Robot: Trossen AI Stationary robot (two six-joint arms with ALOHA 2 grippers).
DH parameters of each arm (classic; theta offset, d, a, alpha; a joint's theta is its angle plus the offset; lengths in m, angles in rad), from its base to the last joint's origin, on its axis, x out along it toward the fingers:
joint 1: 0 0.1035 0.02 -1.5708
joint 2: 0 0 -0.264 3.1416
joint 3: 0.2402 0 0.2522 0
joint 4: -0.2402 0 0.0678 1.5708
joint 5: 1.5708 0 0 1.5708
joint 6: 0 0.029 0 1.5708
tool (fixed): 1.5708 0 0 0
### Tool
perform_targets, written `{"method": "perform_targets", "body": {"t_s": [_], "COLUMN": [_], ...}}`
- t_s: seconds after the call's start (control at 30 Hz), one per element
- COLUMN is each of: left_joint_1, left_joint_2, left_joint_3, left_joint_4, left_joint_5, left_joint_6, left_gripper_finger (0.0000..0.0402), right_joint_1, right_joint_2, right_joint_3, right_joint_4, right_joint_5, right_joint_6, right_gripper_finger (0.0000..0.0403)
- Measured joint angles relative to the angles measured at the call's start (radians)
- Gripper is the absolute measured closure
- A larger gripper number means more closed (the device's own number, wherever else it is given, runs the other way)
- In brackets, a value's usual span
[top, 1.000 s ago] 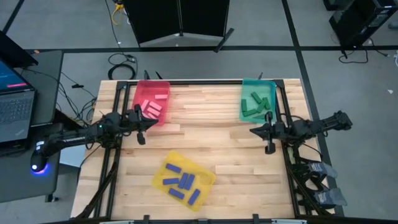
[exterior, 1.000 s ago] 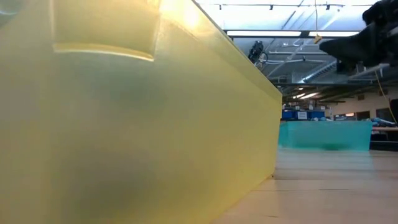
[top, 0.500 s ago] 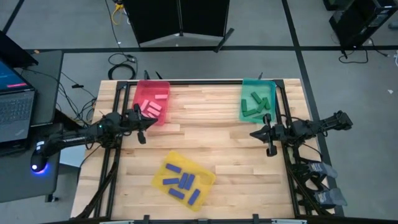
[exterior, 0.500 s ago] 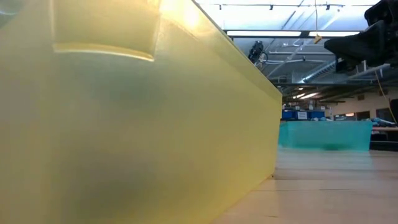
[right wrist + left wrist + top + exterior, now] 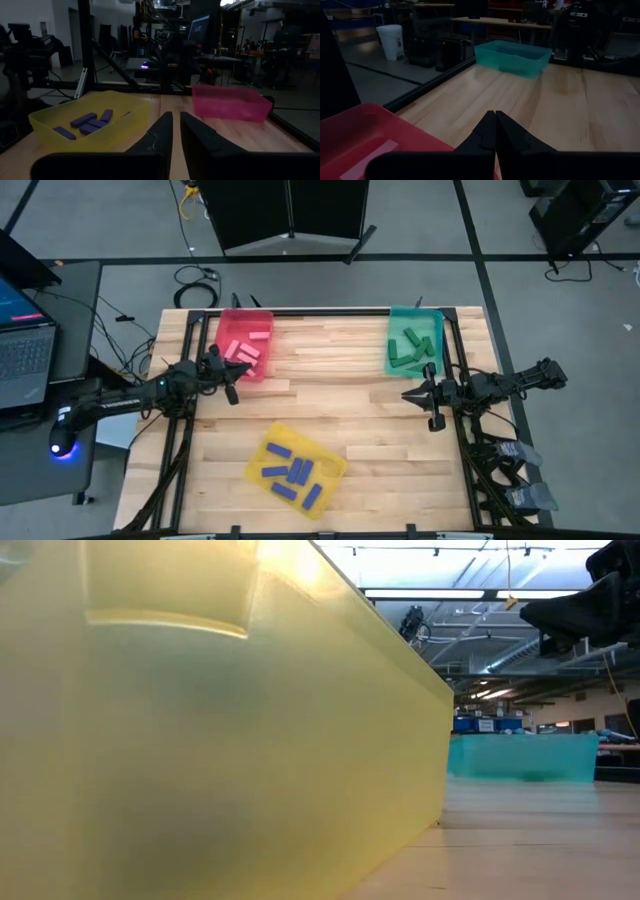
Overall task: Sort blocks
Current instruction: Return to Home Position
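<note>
Pink blocks (image 5: 246, 346) lie in the red tray (image 5: 227, 330), green blocks (image 5: 411, 346) in the teal tray (image 5: 433, 325), and blue blocks (image 5: 293, 472) in the yellow tray (image 5: 325, 455). No block shows on the bare wood. My left gripper (image 5: 231, 388) (image 5: 495, 113) hovers shut by the red tray's near right corner (image 5: 415, 132) and holds nothing. My right gripper (image 5: 408, 393) (image 5: 175, 114) hovers over the table near the teal tray's near end. It is shut to a thin slit and empty. It faces the blue blocks (image 5: 85, 121) and the red tray (image 5: 230, 102).
The yellow tray's wall (image 5: 220, 740) fills most of the low view, with the teal tray (image 5: 520, 758) beyond it. Bare wood (image 5: 340, 395) spans the table's middle between the grippers. A laptop (image 5: 20, 345) sits on a side table to the left.
My left gripper has shifted a little toward the table's far edge, alongside the red tray's near corner, and has stayed shut. In the low view my right arm has barely moved. The trays and blocks have kept still.
</note>
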Motion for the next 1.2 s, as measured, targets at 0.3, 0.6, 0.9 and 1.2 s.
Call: {"method": "perform_targets", "body": {"t_s": [0.3,0.6,0.9,1.2], "left_joint_1": [0.0,0.0,0.0,0.0], "left_joint_2": [0.0,0.0,0.0,0.0], "left_joint_3": [0.0,0.0,0.0,0.0], "left_joint_4": [-0.001,-0.001,-0.001,-0.001], "left_joint_5": [0.0,0.0,-0.001,-0.001], "left_joint_6": [-0.001,-0.001,-0.001,-0.001], "left_gripper_finger": [0.0396,0.0396,0.0396,0.0396], "right_joint_1": [0.0,0.0,0.0,0.0], "right_joint_2": [0.0,0.0,0.0,0.0], "right_joint_3": [0.0,0.0,0.0,0.0], "right_joint_4": [0.001,0.002,0.002,0.002], "right_joint_5": [0.001,0.002,0.002,0.002], "right_joint_6": [0.0,0.0,0.0,0.0], "right_gripper_finger": [0.0358,0.0353,0.0353,0.0355]}}
